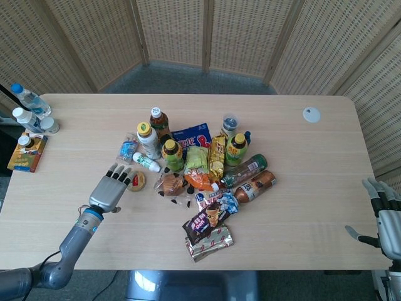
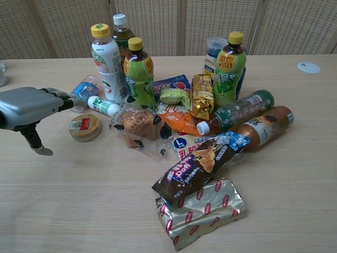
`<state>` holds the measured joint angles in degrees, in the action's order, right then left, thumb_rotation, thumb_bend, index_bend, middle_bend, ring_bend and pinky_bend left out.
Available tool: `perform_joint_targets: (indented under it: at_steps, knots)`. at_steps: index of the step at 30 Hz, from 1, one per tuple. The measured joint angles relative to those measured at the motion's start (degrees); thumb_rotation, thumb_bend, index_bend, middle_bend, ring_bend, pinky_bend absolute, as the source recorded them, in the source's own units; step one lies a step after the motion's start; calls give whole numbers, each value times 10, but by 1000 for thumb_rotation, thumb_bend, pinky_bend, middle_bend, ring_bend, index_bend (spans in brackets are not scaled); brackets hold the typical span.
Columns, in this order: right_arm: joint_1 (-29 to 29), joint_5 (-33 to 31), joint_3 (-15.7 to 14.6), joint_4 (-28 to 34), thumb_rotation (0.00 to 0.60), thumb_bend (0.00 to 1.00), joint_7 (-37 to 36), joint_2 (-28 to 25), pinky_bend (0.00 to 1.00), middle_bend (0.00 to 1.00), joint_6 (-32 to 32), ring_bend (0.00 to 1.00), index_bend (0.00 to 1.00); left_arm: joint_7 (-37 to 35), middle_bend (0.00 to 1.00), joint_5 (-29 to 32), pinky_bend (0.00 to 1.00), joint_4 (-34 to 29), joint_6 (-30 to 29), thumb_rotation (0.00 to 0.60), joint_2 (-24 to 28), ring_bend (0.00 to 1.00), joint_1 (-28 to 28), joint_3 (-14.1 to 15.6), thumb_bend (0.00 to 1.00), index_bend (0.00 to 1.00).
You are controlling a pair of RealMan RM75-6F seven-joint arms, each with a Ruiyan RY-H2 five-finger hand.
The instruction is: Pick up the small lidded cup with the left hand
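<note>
The small lidded cup (image 1: 138,181) (image 2: 84,127) is a low round tub with a gold foil lid and a red label. It stands upright on the table at the left edge of the snack pile. My left hand (image 1: 113,189) (image 2: 30,107) hovers just left of it, fingers stretched out and apart, holding nothing. In the head view its fingertips (image 1: 124,172) overlap the cup's left rim. In the chest view the thumb (image 2: 38,147) hangs down left of the cup, apart from it. My right hand (image 1: 387,217) is open at the table's far right edge.
Behind the cup lie a small white bottle (image 2: 103,106) and a tipped clear bottle (image 2: 81,91), with tall drink bottles (image 2: 107,62) upright beyond. Snack packs (image 2: 202,166) fill the middle. Water bottles (image 1: 28,100) and a box (image 1: 27,152) sit far left, a white disc (image 1: 311,114) far right.
</note>
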<state>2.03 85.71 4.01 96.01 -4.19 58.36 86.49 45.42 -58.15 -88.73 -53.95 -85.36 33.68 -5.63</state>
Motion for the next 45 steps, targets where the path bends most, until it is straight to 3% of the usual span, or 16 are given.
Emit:
perform_joint_targets:
  at_steps: [9,26,34,42,45]
  knots:
    - [0,-3,1,-2,584,0,-5,0,0,0,-1,0,0,28,0,60,0,42,1,600,-44,0,28,7,0,0]
    - [0,-7,4,-5,585,0,-13,-3,0,0,-2,0,0,17,0,74,0,94,-5,600,-85,0,52,26,0,0]
    - [-1,-5,5,-3,587,0,-17,-5,0,0,2,0,0,26,0,73,0,48,-11,600,-58,0,51,43,0,0]
    - [-2,-3,4,-1,586,0,-18,-7,0,0,4,0,0,75,0,131,0,-39,-14,600,3,0,58,73,0,0]
    - [-2,-3,4,-1,585,0,-17,-7,0,0,4,0,0,67,0,124,0,-48,-24,600,12,0,61,70,0,0]
